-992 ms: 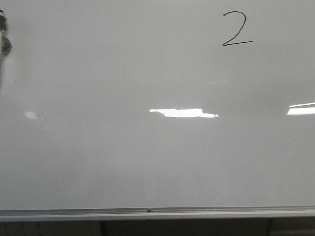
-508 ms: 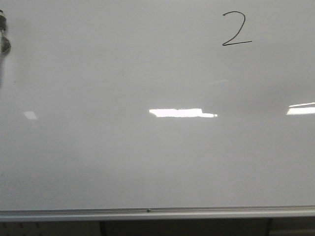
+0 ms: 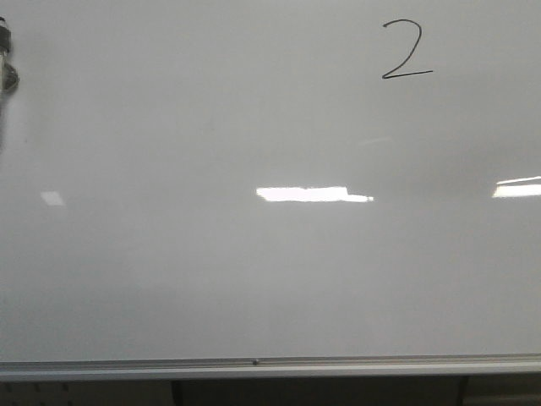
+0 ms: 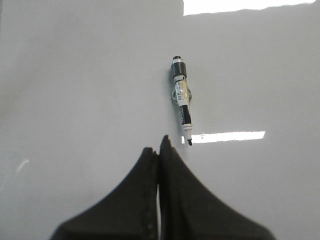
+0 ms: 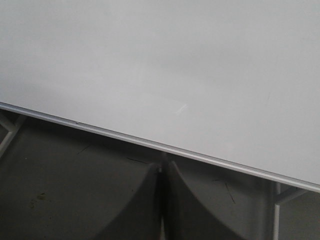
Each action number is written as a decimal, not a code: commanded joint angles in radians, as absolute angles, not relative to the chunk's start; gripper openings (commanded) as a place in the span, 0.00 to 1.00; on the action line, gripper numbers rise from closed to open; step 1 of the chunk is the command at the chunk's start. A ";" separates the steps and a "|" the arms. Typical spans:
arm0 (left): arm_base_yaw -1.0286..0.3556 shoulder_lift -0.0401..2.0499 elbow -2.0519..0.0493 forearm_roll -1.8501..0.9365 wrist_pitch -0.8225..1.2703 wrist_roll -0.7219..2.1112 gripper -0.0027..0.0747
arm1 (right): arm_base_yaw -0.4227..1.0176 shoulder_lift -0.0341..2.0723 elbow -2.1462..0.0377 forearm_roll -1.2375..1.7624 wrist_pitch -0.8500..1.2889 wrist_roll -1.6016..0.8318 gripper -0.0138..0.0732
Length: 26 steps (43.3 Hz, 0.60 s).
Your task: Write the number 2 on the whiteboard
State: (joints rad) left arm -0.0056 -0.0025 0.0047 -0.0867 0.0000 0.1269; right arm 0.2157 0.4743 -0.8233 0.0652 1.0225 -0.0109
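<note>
Glossy light is glaring off the large white-grey whiteboard with its silver aluminium bottom rail, where you are seeing the thin black hand-drawn number 2 sitting complete near the upper right corner. Your writing job is looking finished. A black-and-white marker pen is lying loose on the board, just beyond your left hand, whose fingers are pressing together on nothing. Your right hand is hovering over the rail, likewise pressed together and empty.
</note>
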 commanded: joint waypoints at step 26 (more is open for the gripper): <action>-0.014 -0.024 0.027 -0.043 -0.090 0.060 0.01 | 0.209 0.480 -0.848 0.059 0.955 -0.011 0.08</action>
